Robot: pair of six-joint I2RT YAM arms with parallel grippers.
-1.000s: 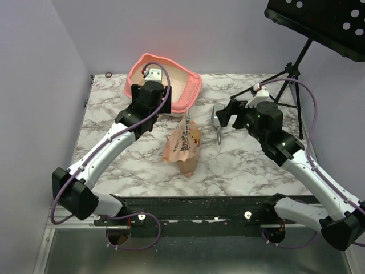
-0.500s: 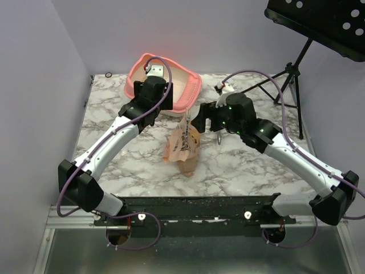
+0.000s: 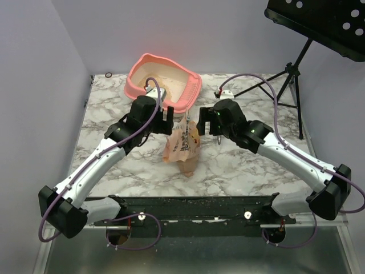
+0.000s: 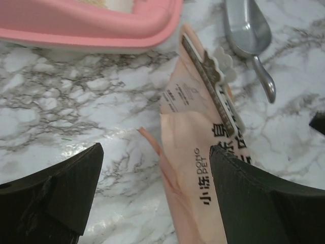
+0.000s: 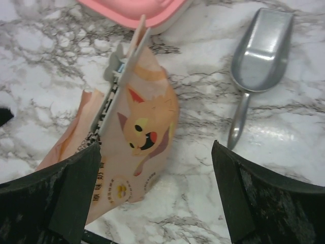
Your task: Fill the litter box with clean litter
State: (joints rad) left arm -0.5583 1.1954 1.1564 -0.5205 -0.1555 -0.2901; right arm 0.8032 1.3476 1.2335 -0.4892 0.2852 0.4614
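Now we see left gripper (image 4: 156, 150) and right gripper (image 5: 156, 146) both spread wide, empty, flanking litter bag (image 3: 182, 145) mid-table, near litter box (image 3: 132, 79) at far edge. Bag likely soft, saggy, weighty; we'd pinch beneath clip (image 4: 210, 81).

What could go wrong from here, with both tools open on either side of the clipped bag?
1. The bag is held shut by a clip. If the left tool or the right tool yanks it off, the contents could spill onto the table short of the litter box.
2. The bag looks soft, so a one-sided grip may crumple or topple it.
3. The metal scoop lies near the right tool and could get knocked.
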